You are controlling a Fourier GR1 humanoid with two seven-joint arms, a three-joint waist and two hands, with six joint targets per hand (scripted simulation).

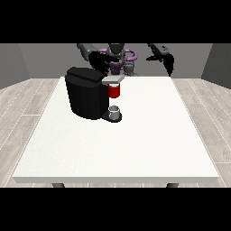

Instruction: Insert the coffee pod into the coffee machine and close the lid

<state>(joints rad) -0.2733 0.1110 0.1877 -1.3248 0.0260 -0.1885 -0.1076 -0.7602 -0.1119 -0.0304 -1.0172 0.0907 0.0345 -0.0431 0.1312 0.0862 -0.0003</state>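
The coffee machine (88, 92), a black block, stands on the white bench (135, 144) in the upper left part of the frame, a bit left of centre. At its right side a grey head sticks out, and under it sits a red cylinder, prob. the pod (114, 90) holder of the machine, with the whitish coffee pod already in its top. Below, on the drip base, a small grey cup (115, 109) stands.

The hand at the view's left (100, 62) is just above the top of the machine, near the lid (85, 75), w/ its fingers spread and pointing down-right toward the grey head. The fingers look apart and hold nothing; if they touch the lid I cannot tell. The hand at the view's right (168, 61) hangs in the upper right, well apart from the machine and off the bench's far edge; its fingers point down, they look relaxed, nothing in them.

Progress, as I judge it: the pod seems inserted, so the 1st part is done. The lid looks flat, not tilted up, so closing seems done too.
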